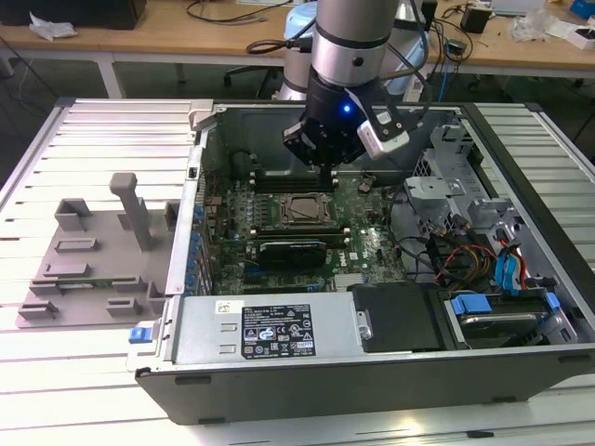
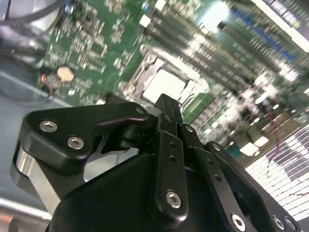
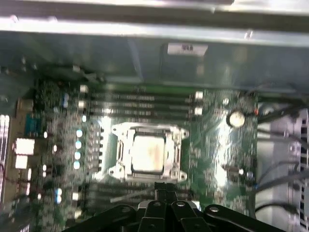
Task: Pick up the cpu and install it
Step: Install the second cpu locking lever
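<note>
The cpu is a pale silvery square lying flat inside the metal-framed socket on the green motherboard. It also shows as the pale square cpu in the second wrist view, and as the cpu inside the open computer case in the exterior view. My gripper hangs just above the board, at the socket's far edge. Its black fingers are pressed together with nothing between them. In the first wrist view the gripper tip sits beside the socket frame, apart from the chip.
The open case has tall metal walls around the board. A power supply lies along its near side, with drive bays and cables toward the exterior view's right. A grey plastic tray with upright posts stands outside the case on the slatted table.
</note>
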`<state>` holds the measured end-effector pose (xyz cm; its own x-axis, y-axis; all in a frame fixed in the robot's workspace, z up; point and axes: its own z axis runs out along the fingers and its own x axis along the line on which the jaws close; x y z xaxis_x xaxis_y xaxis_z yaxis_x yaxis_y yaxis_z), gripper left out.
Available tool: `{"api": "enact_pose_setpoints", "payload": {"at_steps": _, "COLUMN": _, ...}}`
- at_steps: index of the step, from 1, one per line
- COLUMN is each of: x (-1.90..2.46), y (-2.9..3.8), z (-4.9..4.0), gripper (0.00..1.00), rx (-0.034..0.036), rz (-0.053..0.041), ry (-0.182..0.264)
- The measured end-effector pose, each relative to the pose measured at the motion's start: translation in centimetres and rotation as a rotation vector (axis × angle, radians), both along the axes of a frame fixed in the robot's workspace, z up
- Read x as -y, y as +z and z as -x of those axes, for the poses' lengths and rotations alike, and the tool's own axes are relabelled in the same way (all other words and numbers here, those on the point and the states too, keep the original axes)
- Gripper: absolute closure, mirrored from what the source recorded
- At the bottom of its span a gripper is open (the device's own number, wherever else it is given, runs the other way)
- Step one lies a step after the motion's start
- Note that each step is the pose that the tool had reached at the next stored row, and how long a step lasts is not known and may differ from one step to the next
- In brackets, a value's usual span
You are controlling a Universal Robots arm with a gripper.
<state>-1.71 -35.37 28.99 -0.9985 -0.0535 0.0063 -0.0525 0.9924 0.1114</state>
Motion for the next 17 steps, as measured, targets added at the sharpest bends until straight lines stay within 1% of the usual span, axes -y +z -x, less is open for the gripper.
{"api": "enact_pose_setpoints", "payload": {"at_steps": 1, "x": 0.15, "y": 0.00, "z": 0.03, "gripper": 0.89, "rx": 0.0001, "rz": -0.0057, "ry": 0.000}}
{"api": "enact_pose_setpoints", "payload": {"at_steps": 2, "x": 0.40, "y": -0.01, "z": 0.13, "gripper": 0.89, "rx": 0.0000, "rz": -0.0064, "ry": 0.000}}
{"api": "enact_pose_setpoints", "payload": {"at_steps": 5, "x": 0.68, "y": -0.18, "z": 0.25, "gripper": 0.89, "rx": 0.0001, "rz": -0.0066, "ry": 0.000}}
{"api": "enact_pose_setpoints", "payload": {"at_steps": 10, "x": 0.84, "y": -0.57, "z": 0.30, "gripper": 0.89, "rx": 0.0000, "rz": -0.0066, "ry": 0.000}}
{"api": "enact_pose_setpoints", "payload": {"at_steps": 17, "x": 0.98, "y": -0.96, "z": 0.31, "gripper": 0.89, "rx": -0.0001, "rz": -0.0066, "ry": 0.000}}
